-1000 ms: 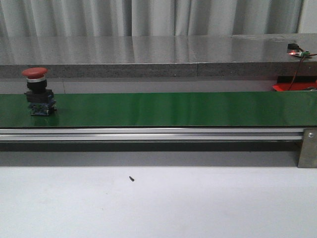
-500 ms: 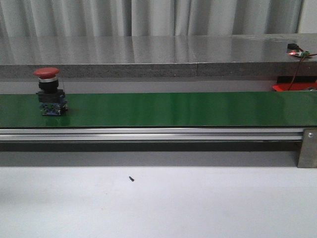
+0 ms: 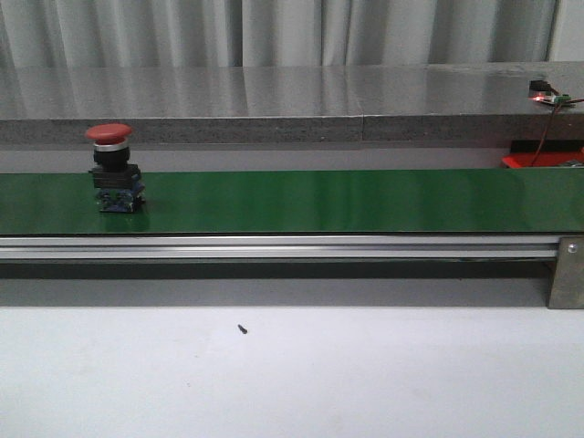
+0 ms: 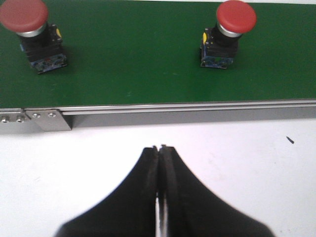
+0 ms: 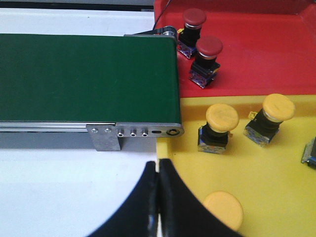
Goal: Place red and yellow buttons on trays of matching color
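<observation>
At the left end of the long green conveyor belt [image 3: 319,201] stand two red mushroom-capped push buttons on black bases [image 4: 228,34], upright and not yet sorted, with the left gripper [image 4: 160,150] pressed closed and empty over the white table just beside them. Further right, past the belt's end, the red plastic tray [image 5: 256,54] already holds two red buttons. The adjoining yellow plastic tray [image 5: 276,173] holds at least three yellow ones, and the right gripper [image 5: 158,168] hangs over its edge, closed on nothing.

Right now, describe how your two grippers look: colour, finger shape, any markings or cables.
The left gripper has two matte black fingers that are wide at the base and curve inward to narrow tips. The right gripper has the same black, flaring, horn-like fingers. Neither wrist view shows markings, labels or cables on them. The arms themselves are out of view.
</observation>
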Controlling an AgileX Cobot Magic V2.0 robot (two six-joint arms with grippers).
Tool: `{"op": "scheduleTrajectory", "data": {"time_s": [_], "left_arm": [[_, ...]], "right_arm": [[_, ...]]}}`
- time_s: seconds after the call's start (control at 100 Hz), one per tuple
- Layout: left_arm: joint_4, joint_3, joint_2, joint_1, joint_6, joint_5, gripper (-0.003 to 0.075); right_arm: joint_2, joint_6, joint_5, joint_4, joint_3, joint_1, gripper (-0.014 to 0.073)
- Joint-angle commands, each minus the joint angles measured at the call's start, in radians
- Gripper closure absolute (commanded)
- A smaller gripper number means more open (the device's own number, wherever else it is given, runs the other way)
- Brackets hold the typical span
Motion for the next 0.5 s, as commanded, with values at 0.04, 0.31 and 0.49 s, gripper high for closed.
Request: {"op": "scheduleTrajectory", "data": {"time_s": [0.04, 0.31, 0.49], "left_arm": [[-0.022, 0.048, -0.144, -0.007, 0.001, -0.065, 0.074], [-0.033, 0.183, -0.387, -0.007, 0.001, -0.077, 0.074], [-0.033, 0.196, -0.452, -0.007, 0.001, -0.073, 0.074]], "right_arm": [[-0.003, 0.0, -0.079, -0.007, -0.026, 0.001, 0.0652], [-0.003, 0.0, -0.079, -0.007, -0.026, 0.001, 0.0652], [-0.003, 0.0, -0.072, -0.005, -0.026, 0.001, 0.0652]]}}
